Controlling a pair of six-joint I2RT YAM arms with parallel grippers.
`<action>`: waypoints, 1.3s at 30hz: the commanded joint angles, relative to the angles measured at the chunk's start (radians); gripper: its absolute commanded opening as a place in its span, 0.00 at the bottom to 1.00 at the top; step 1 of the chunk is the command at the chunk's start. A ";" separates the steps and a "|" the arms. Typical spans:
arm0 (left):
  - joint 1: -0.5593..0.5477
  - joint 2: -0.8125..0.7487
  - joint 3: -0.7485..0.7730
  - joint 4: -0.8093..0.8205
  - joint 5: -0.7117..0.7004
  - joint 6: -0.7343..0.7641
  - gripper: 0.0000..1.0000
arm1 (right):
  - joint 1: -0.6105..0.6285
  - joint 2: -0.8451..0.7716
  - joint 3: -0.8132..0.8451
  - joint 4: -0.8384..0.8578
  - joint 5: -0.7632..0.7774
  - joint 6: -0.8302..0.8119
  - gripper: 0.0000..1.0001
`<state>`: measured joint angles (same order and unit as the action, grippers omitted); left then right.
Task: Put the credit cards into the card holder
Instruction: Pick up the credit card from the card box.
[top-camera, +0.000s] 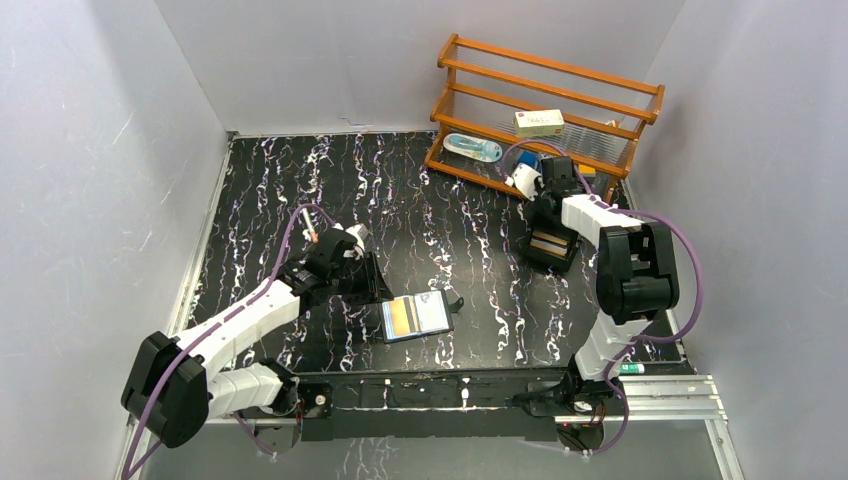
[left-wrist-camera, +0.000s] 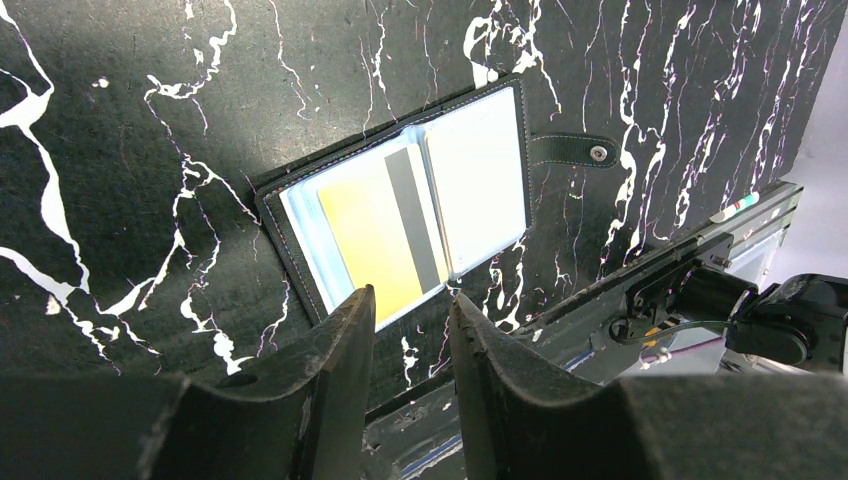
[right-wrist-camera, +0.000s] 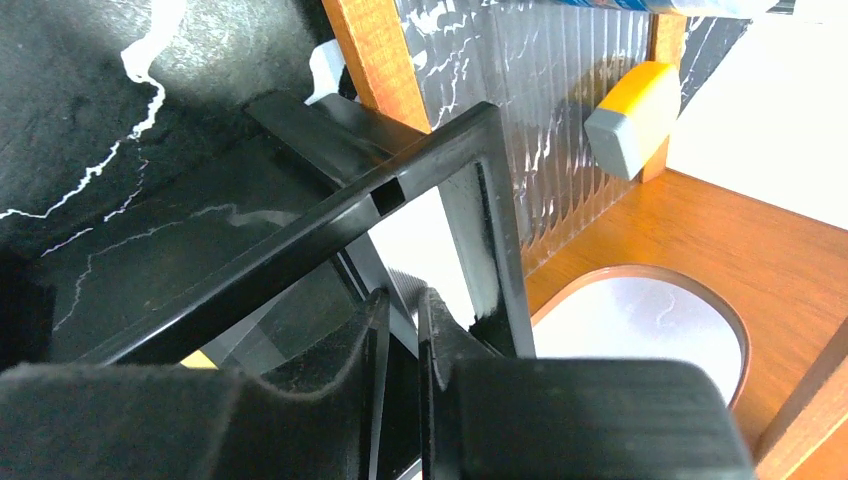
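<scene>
surface: black veined table (top-camera: 470, 200), white walls (top-camera: 100, 150)
card holder (top-camera: 415, 317): open near front edge; tan card (left-wrist-camera: 370, 235) and white card (left-wrist-camera: 480, 180) on its face
left gripper (left-wrist-camera: 410, 295): beside it, narrow gap, empty
right gripper (right-wrist-camera: 400, 300): in black box (right-wrist-camera: 300, 240), nearly closed; can't tell if it has a card
step: pinch one card only, lift clear of rim

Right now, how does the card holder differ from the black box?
The card holder lies flat and opened, showing a yellow card with a dark stripe; the black box stands upright, open-topped. The card holder is near the left gripper; the black box has the right gripper at its rim. Both are black.
</scene>
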<state>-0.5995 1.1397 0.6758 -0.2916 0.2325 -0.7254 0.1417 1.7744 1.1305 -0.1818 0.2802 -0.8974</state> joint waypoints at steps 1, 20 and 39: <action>0.000 -0.005 -0.008 0.000 0.014 -0.001 0.32 | -0.005 0.002 0.010 0.036 0.031 0.005 0.21; -0.001 0.002 -0.016 0.020 0.030 -0.011 0.32 | -0.006 -0.024 0.041 0.011 0.049 0.010 0.18; 0.000 -0.012 -0.031 0.028 0.034 -0.024 0.32 | -0.006 -0.027 0.054 -0.007 0.047 0.003 0.15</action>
<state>-0.5995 1.1412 0.6487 -0.2642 0.2478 -0.7444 0.1444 1.7744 1.1397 -0.1978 0.3050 -0.8944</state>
